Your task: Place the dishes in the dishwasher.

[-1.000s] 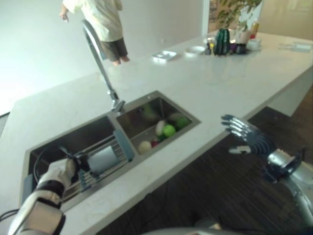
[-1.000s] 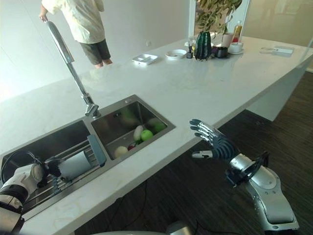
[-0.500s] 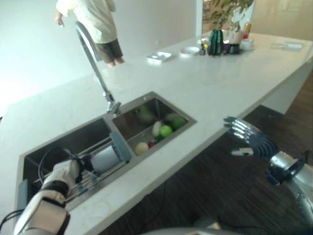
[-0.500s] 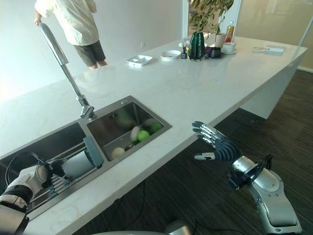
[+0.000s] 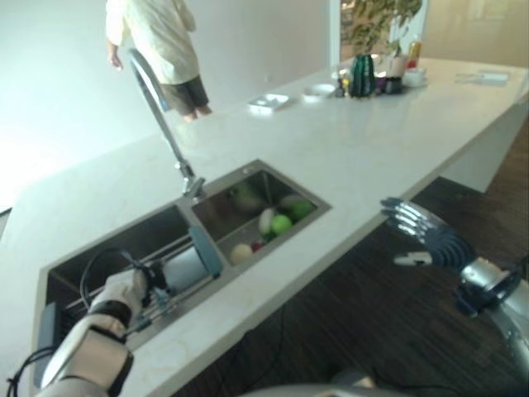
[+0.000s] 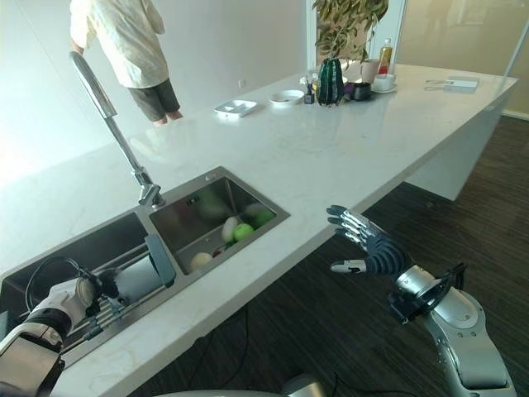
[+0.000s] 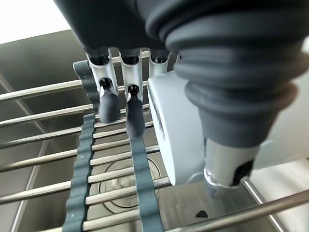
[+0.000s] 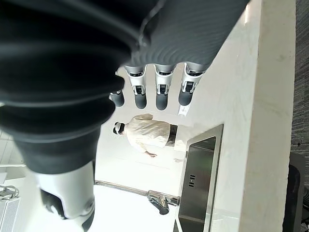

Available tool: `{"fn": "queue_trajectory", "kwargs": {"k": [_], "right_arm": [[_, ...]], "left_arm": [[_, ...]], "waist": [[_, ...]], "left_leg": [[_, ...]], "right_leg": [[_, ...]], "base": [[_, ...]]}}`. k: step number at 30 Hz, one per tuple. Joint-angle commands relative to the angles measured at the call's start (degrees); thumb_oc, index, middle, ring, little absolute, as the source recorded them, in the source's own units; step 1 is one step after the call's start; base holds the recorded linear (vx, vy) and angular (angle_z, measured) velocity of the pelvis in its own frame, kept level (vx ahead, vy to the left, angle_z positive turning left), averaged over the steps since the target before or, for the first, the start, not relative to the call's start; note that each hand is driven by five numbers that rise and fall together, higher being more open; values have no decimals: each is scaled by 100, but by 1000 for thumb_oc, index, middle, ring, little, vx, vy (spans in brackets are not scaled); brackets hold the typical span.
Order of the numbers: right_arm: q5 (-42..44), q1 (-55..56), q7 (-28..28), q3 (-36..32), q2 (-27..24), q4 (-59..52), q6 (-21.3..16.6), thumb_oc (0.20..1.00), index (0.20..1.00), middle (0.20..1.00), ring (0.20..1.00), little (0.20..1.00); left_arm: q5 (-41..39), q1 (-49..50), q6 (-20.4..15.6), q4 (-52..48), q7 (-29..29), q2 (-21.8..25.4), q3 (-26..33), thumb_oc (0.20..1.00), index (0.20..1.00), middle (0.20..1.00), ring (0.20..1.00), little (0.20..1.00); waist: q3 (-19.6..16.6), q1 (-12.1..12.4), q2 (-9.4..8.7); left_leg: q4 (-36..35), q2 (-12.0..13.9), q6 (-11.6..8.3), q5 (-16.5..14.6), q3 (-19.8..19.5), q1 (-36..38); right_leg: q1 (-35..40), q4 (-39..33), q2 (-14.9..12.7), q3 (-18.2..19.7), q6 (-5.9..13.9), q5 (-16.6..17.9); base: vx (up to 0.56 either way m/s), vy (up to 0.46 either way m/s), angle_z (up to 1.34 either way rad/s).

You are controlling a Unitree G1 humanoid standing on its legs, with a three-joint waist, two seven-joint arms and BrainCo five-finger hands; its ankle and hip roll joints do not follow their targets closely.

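Currently left hand (image 6: pixel 68 296) grasps the pale cup (image 6: pixel 137 279) on the sink rack (image 7: pixel 111 181), tap (image 6: pixel 107 116) behind; right hand (image 6: pixel 369 248) released beyond the counter (image 6: pixel 347 141) edge.

White counter (image 6: pixel 331 141), steel sink (image 6: pixel 211 198) — green fruit (image 6: pixel 242 231), grey-slatted rack (image 7: pixel 87 159).

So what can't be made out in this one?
- Left robot hand: left wrist view, the wrist cover hides whether it grips the pale dish on the sink rack.
- Items in the right sink basin: eye views, too small to identify.
- Things at the counter's far end: too small.
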Motion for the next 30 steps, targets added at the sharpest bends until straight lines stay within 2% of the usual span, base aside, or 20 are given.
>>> {"fn": "queue_trajectory", "kwargs": {"k": [1, 4, 10, 14, 16, 17, 18, 20, 30], "right_arm": [[90, -422, -17, -11, 63, -241, -294, 1000, 1000, 1000, 1000, 1000], [98, -406, -36, -31, 58, -182, -341, 1000, 1000, 1000, 1000, 1000], [32, -347, -137, 15, 117, -112, -445, 1000, 1000, 1000, 1000, 1000], [-35, -294, -268, 57, 167, -69, -514, 1000, 1000, 1000, 1000, 1000], [-47, -280, -293, 39, 179, -31, -542, 1000, 1000, 1000, 1000, 1000], [-85, -274, -330, 39, 202, -19, -551, 1000, 1000, 1000, 1000, 1000], [-149, -288, -383, 50, 233, -8, -550, 1000, 1000, 1000, 1000, 1000], [-146, -271, -432, 19, 245, -1, -563, 1000, 1000, 1000, 1000, 1000], [-145, -217, -581, -40, 290, 31, -632, 1000, 1000, 1000, 1000, 1000]], "left_arm": [[289, 74, -156, 64, 327, -312, -86, 200, 200, 200, 200, 200], [343, 59, -169, -82, 465, -276, -12, 200, 200, 200, 200, 200], [483, 124, 85, -328, 1090, -200, 136, 200, 200, 200, 200, 200], [15, 228, 58, -530, 1423, -128, 372, 200, 200, 200, 200, 200], [-489, 318, 86, -740, 1485, -55, 540, 200, 200, 200, 200, 200], [-660, 379, 52, -843, 1568, -33, 702, 200, 200, 200, 200, 200], [-1160, 553, 34, -1148, 1804, 59, 1031, 200, 200, 200, 200, 200], [-1476, 764, 19, -1497, 1976, 127, 1276, 200, 200, 200, 200, 200], [-1978, 1733, -204, -3226, 2662, 344, 2012, 200, 200, 200, 200, 200]], "waist": [[202, -78, -52], [204, -30, -55], [185, 111, -78], [197, 215, -88], [217, 272, -83], [232, 324, -80], [272, 424, -69], [289, 528, -79], [338, 950, -165]], "left_leg": [[48, -104, 325, -152, -530, -131], [48, -103, 314, -142, -541, -142], [48, -97, 285, -78, -597, -213], [48, -107, 284, -73, -669, -221], [48, -109, 278, -68, -715, -224], [49, -113, 276, -67, -746, -229], [53, -115, 268, -55, -821, -228], [52, -120, 261, -55, -886, -235], [52, -141, 246, -54, -1178, -301]], "right_leg": [[262, 349, 5, -121, 439, -624], [276, 335, -8, -170, 440, -614], [229, 375, -41, -266, 421, -602], [255, 373, -59, -336, 426, -604], [263, 375, -70, -368, 427, -602], [273, 373, -73, -393, 426, -607], [309, 375, -90, -461, 421, -619], [342, 350, -110, -522, 420, -616], [438, 302, -195, -807, 411, -638]], "base": [[0, 0, 0], [0, 0, 0], [0, 0, 0], [-1, 1, 1], [-16, 13, 5], [-36, 52, 7], [-33, 53, 11], [-27, 41, 22], [-23, 22, 19]]}}
